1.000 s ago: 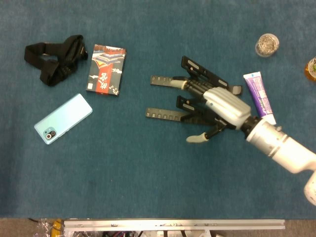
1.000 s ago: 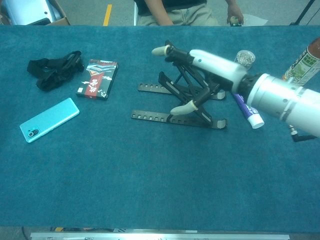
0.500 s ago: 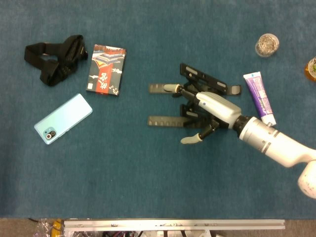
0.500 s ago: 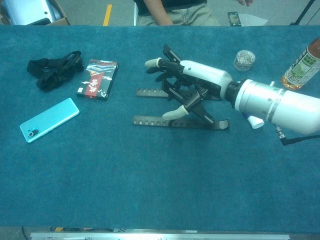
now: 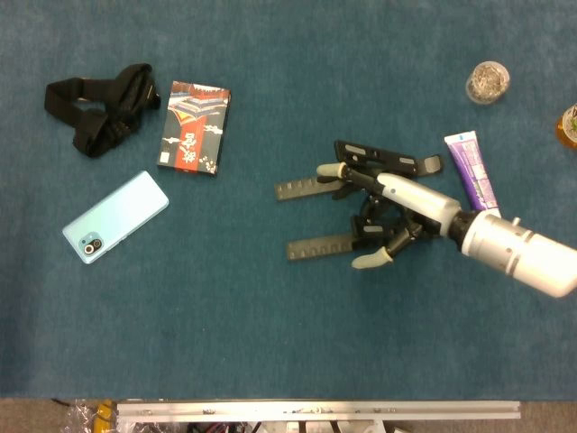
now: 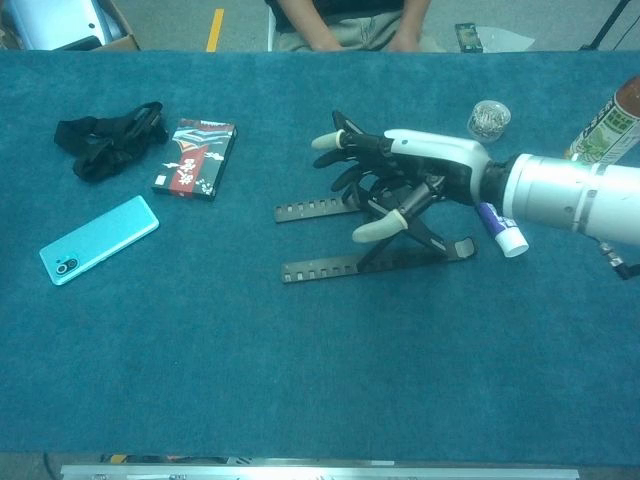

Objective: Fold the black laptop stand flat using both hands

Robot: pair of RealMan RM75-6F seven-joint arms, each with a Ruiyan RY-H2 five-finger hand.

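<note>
The right robot hand comes in from three o'clock and lies over the black metal folding laptop stand, which sits right of centre on the blue-carpeted table. Its fingers are spread over the raised upper frame and its thumb curls under toward the lower rail; whether it truly clamps the frame, I cannot tell. The stand's two notched rails point toward nine o'clock. The left robot hand is out of sight. At three o'clock of the stand lies a purple-and-white tube. Far off at nine o'clock rests a pale turquoise smartphone.
</note>
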